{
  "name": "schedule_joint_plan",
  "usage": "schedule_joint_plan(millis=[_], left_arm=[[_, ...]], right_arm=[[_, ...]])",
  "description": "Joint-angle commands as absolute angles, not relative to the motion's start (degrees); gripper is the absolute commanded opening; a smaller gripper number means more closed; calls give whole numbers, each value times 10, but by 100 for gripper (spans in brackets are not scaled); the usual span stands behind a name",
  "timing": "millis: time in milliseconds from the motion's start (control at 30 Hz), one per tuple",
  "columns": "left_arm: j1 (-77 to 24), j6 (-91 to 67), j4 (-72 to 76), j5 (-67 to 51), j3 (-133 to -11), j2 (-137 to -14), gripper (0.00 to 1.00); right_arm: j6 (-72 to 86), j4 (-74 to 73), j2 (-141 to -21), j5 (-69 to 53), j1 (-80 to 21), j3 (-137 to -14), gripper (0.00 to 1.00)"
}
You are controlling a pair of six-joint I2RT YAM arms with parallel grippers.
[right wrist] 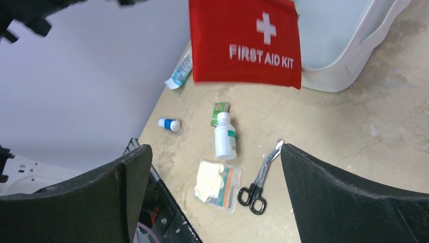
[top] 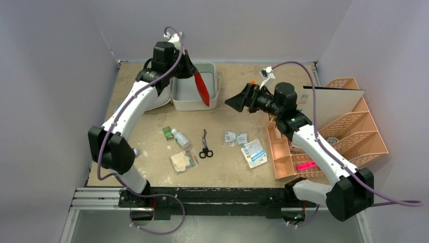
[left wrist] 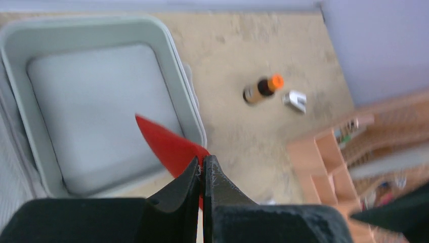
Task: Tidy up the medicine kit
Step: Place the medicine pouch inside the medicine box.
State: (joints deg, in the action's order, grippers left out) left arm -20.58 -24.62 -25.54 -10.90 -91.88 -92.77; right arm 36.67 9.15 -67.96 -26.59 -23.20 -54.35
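Black fingers of the left gripper (left wrist: 202, 172) are seen pressed together at the front of the left wrist view, clenched on an edge of a red pouch (left wrist: 169, 144) lettered "FIRST AID KIT", which is held hanging over the medicine kit (top: 183, 93). That kit is placed at the far side of the table (top: 232, 172), left of centre, lying open with its hollow side turned upward. Its pale tray is shown nearly square from above, so no long axis can be made out, and a second half is only glimpsed on its left, behind the left arm (top: 134, 104). The right gripper (top: 237, 97) is held in the air to the right of the kit, its jaws spread wide, with nothing gripped or touched. Counted on the tabletop are one pair of scissors (top: 205, 147), one white bottle (top: 180, 138), one small green box (top: 167, 132), one gauze packet (top: 183, 161), two small sachets (top: 230, 136) side by side, one white-and-blue pack (top: 254, 153), and one brown bottle (left wrist: 262, 88) with an orange cap, the last seen best from the left wrist. One peach lattice organizer (top: 354, 129) is set at the table's right edge.
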Motion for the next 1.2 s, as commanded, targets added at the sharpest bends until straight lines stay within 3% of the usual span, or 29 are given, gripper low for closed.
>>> schedule_joint_plan(millis=[0,333,733,900,1167], left_arm=[[-180,-303,-120,-63,-977,-992,0],[-161,-346,90,-38,-938,-1080,0],[-158,-316,135,-19,-999,-1121,0],[-158,-341,188,-6,-914,-1112,0],[-156,-413,101,3,-827,-1123,0]], right_arm=[[384,62,-657,-258,-233,-539,99],[364,20,-664,-243,-233,-554,99],[365,37,-686,-211,-233,-550,99],[365,36,-706,-218,-233,-549,99],[321,-25,-697,-199,-233,-587,99]])
